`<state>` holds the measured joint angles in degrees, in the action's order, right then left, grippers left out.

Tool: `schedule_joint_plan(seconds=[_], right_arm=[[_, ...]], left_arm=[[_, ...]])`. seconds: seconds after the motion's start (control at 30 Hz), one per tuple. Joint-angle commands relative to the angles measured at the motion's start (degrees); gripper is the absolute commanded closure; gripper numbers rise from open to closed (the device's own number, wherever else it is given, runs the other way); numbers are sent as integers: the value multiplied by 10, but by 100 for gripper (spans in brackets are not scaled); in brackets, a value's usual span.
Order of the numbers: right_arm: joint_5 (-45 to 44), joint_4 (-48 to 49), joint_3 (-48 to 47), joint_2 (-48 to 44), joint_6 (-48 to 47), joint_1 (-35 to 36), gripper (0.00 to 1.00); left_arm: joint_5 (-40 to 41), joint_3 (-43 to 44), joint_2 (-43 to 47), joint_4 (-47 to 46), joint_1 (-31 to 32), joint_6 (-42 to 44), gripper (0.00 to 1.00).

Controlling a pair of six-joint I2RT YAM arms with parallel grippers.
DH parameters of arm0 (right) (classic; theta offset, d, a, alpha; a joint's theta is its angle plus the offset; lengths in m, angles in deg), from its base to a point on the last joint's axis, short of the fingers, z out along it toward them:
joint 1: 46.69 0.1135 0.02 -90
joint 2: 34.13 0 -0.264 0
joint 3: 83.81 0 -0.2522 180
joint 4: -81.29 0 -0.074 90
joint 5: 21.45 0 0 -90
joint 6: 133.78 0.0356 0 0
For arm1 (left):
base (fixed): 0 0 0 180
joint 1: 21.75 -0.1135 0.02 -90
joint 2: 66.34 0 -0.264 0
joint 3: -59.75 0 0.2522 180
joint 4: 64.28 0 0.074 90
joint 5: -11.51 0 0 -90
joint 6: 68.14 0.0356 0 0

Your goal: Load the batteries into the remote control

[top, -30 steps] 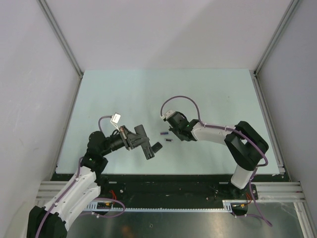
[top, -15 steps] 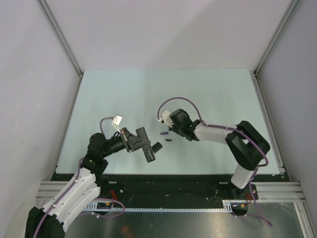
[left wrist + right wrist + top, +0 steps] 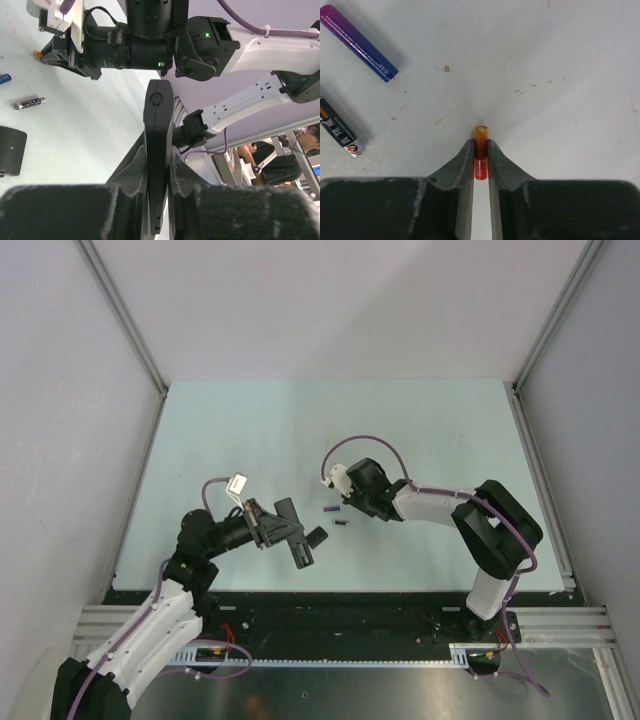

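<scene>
Over the table's (image 3: pixel 300 420) near edge, our left claw (image 3: pixel 158 150) clamps the remote (image 3: pixel 158 110), right claw (image 3: pixel 480 145) pinches the red battery (image 3: pixel 480 136); next we align them.

The left pincer (image 3: pixel 158 162) squeezes the remote (image 3: pixel 158 112) by its broad faces. The remote is level. On the bench (image 3: pixel 75 130) lie a dark battery (image 3: pixel 30 103), a blue battery (image 3: pixel 4 78) and the cover (image 3: pixel 10 150). Near them, the right pincer (image 3: pixel 44 53) pinches a red battery (image 3: pixel 36 53).
</scene>
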<state>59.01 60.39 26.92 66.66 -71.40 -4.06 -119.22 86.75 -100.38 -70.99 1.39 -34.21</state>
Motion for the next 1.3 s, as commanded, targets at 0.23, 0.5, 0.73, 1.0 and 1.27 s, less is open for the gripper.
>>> schedule_joint_plan(seconds=[0.23,0.5,0.73,1.0,1.27], right_arm=[[9,9,-5,0,26,-3,66],[-21,38,-5,-43,58,3,57],[-180,100,-14,-111,208,-4,45],[-300,-130,-61,-118,675,-25,0],[-249,-144,-51,-135,810,9,4]], left_arm=[[7,-11,20,-21,3,-11,100],[6,-11,24,-21,3,-12,100],[13,-8,28,-21,3,-13,100],[41,-5,22,-21,3,-16,100],[42,-2,12,-21,3,-17,100]])
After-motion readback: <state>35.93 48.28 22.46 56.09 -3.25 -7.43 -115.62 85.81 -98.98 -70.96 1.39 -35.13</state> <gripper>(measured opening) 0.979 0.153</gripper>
